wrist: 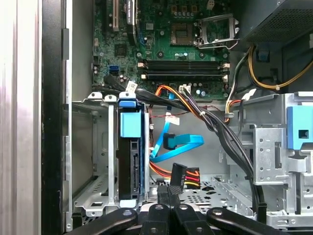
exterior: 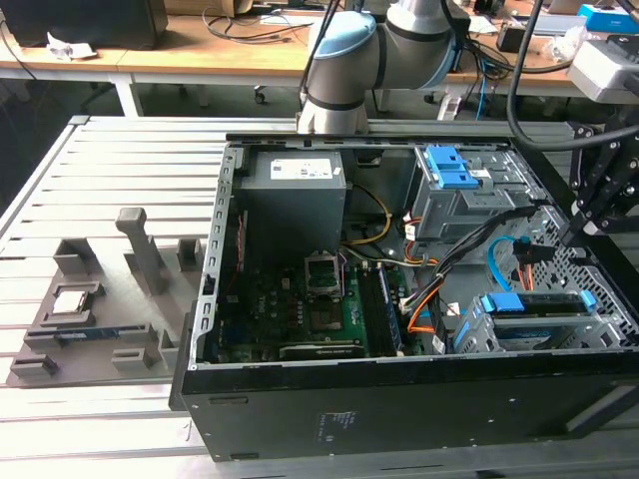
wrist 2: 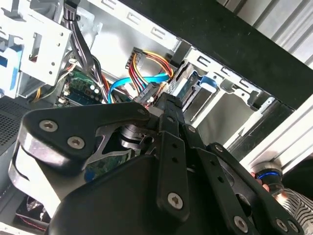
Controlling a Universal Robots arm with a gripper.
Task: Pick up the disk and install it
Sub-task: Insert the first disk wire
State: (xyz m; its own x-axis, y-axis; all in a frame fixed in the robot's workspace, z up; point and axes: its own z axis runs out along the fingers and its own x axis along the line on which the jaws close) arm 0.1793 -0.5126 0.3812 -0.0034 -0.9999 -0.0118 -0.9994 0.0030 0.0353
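Observation:
The disk (exterior: 535, 311) sits in the lower drive cage at the front corner of the open computer case, its blue rails along its edges. In the first wrist view the disk (wrist: 130, 164) stands edge-on in that cage, with a blue tab at its end. My gripper (exterior: 582, 215) hovers above the case at the exterior view's right, a little up and away from the disk. Its black fingers (wrist: 160, 208) lie together with nothing between them. In the second wrist view the gripper (wrist 2: 166, 105) points toward the bundle of power and data cables.
A loose blue data cable (wrist: 173, 144) and a multicoloured power plug (wrist: 178, 176) lie between the disk cage and the upper drive cage (exterior: 464, 195) with its blue latch. Motherboard (exterior: 310, 309) and power supply (exterior: 293, 190) fill the case. A grey fixture (exterior: 95, 319) holds a processor chip.

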